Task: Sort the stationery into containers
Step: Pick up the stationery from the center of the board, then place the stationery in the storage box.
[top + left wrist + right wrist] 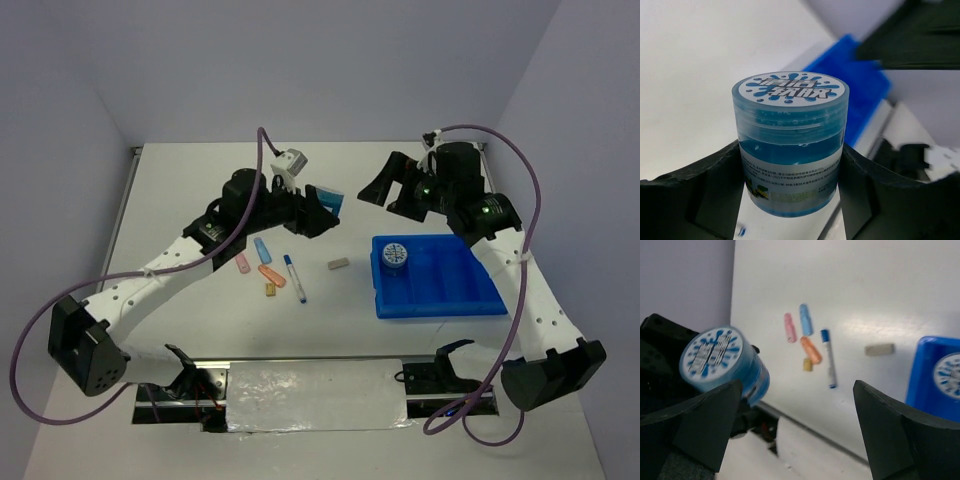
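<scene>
Blue-white round tub (pixel 790 145) is pinched between the left gripper (pixel 792 192) fingers (pixel 710 195), one on each side of its wall, printed lid facing up toward the camera. It looks lifted clear of the table (pixel 180 180) and sits tilted in the right wrist view. Step in hand, as I read it: carrying the second tub to the blue tray (pixel 440 305). Twin tub (pixel 394 256) already sits at the far end of the tray's leftmost compartment. Right gripper (pixel 385 190) is spread wide with nothing in it, hovering off the tray's far-left corner, near the left gripper. Loose on the table between left arm and tray: pink bar (pixel 242 263), light-blue bar (pixel 263 247), orange bar (pixel 272 275), tan block (pixel 270 291), blue-capped pen (pixel 295 278), and grey block (pixel 338 265) nearest the tray. Next move should be: bring the tub to the right gripper, close that gripper on it, then let go with the left. Risks: clearance to the right gripper, and the tub tipping if set down tilted.
</scene>
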Controlling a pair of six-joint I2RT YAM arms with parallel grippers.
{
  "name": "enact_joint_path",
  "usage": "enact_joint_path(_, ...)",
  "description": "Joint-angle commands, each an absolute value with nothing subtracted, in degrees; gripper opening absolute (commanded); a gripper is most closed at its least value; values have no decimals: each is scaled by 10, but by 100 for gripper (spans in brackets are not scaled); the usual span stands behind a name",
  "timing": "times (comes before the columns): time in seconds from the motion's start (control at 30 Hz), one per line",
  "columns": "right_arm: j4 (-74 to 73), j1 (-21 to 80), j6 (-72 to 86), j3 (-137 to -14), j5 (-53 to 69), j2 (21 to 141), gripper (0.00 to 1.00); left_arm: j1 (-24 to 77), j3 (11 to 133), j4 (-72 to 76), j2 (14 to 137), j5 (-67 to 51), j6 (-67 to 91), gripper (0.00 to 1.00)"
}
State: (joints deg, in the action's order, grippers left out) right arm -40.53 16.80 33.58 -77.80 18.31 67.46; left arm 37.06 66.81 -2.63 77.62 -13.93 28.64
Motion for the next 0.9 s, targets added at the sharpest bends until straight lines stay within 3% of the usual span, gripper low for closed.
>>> enact_joint_path(0.0,-394,198,431,-798,237,697,100,372,632,108,774,-308,219,0)
enact_joint_path(0.47,-317,257,498,-706,219,611,100,374,651,40,763,-388,118,1)
enact_joint_path(0.87,-394,341,453,-789,173,713,100,375,642,30,754,-409,112,6)
